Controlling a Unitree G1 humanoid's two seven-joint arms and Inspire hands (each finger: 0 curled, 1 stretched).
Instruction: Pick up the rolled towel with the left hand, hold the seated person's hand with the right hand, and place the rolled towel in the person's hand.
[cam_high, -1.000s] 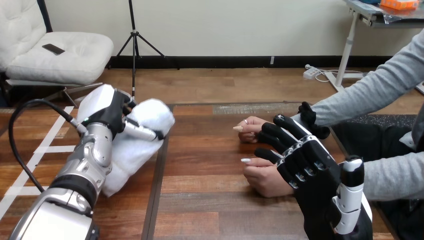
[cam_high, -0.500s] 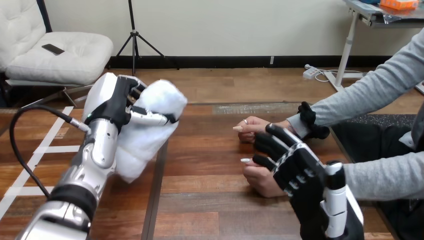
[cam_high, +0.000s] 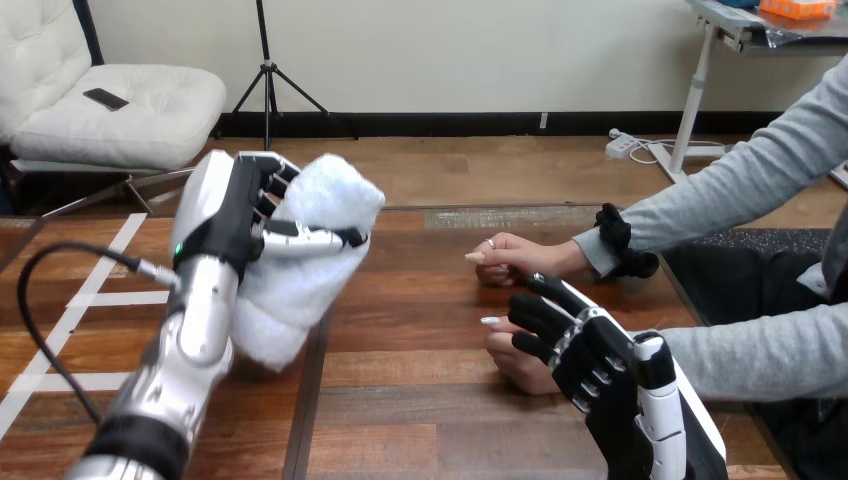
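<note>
The left hand (cam_high: 232, 215) has its fingers (cam_high: 312, 238) curled round the rolled towel (cam_high: 300, 275), which hangs clear of the desk (cam_high: 420, 400), its upper end bulging above the fingers and its longer end drooping below them; gripping it near the top probably leaves the lower end free to offer. Well off to the side, the right hand (cam_high: 600, 355) hovers over the person's nearer hand (cam_high: 512, 362), its fingers (cam_high: 540, 318) loosely extended and spread above it, not visibly closed round it. That hand is knuckles up beneath them, so it likely needs steadying and turning before the towel crosses. The person's farther hand (cam_high: 515, 255) rests just beyond those fingers
</note>
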